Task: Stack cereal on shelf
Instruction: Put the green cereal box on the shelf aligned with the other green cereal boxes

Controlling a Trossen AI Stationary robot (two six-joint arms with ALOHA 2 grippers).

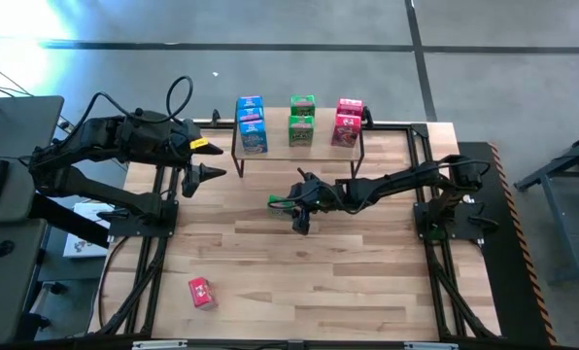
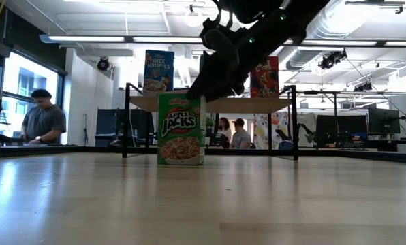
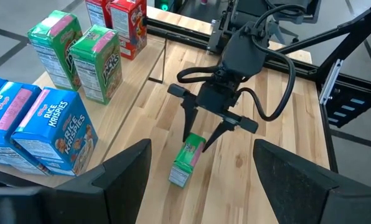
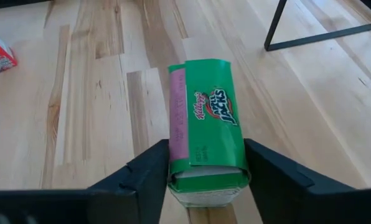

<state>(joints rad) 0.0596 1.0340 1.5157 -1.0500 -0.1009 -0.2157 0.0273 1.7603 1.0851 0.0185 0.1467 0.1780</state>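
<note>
Cereal boxes are mostly up on the shelf (image 1: 270,153) already, at the far edge of the wooden table (image 1: 367,272): blue boxes (image 1: 252,123) at the left end, green boxes (image 1: 301,121) in the middle, red boxes (image 1: 347,122) at the right. In the high view I can't make out exactly how many are in each group.

One green Apple Jacks box (image 2: 181,128) stands upright on the table in front of the shelf, roughly mid-table. The right gripper (image 4: 205,171) is down on it from above, with a finger (image 4: 149,168) at each side of the box top, and the jaws are still closing, not yet clamped on it. The box bottom looks like it's sitting on the wood in the low view.

The left gripper (image 1: 210,173) hangs over the far left part of the table, beside the left end of the shelf, jaws spread wide and nothing between them.

A single red box (image 1: 201,292) lies flat on the near left part of the table, well apart from everything else.

Past the table there's a person (image 2: 43,120) at a desk on the left, plus a couple more people further back.
</note>
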